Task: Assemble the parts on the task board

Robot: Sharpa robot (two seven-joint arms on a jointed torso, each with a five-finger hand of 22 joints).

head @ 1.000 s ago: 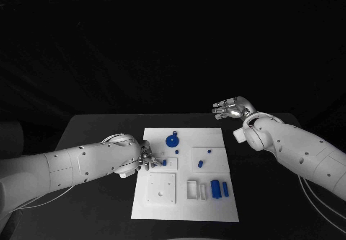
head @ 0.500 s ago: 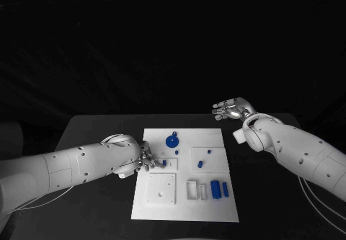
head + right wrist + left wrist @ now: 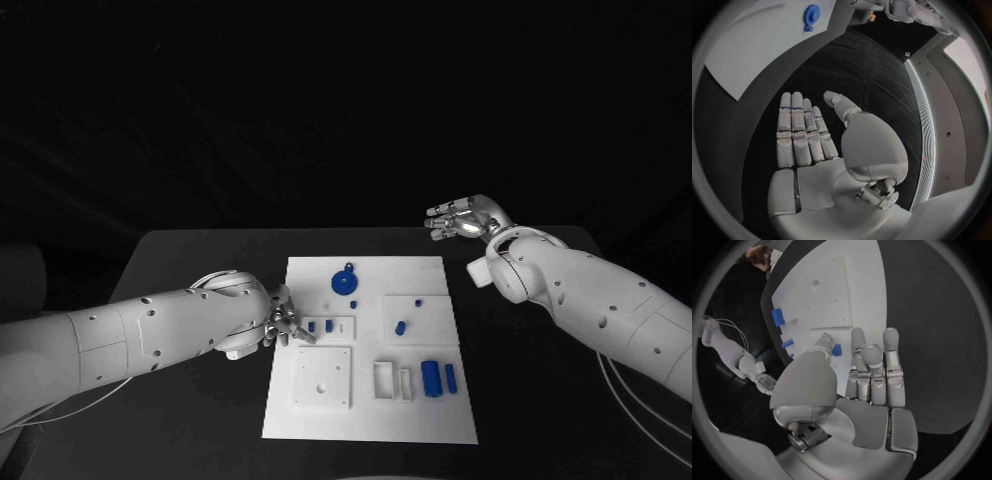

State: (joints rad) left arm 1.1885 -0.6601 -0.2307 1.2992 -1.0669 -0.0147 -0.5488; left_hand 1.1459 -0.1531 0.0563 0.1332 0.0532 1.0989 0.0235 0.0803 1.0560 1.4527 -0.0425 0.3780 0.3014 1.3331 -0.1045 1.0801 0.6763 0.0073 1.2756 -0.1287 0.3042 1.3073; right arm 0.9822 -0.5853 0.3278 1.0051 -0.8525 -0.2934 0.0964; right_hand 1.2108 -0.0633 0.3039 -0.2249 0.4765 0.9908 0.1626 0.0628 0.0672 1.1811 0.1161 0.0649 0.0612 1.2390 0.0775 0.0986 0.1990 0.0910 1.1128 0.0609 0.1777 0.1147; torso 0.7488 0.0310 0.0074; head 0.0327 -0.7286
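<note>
My left hand point(image 3: 284, 325) hovered empty, fingers apart, at the task board point(image 3: 369, 420) edge, lined up for a small blue part point(image 3: 836, 350). My right hand point(image 3: 462, 220) waited, fingers apart, clear.

White dimpled arms trail thin cables; each silver robot hand point(image 3: 861, 390) has segmented fingers.

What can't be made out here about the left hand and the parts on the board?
- Head view: whether the left hand touches the small blue part; too small.
- Left wrist view: contact with that part unclear; thumb covers it.
- Head view: fine details of the blue parts on the task board; too small.
</note>
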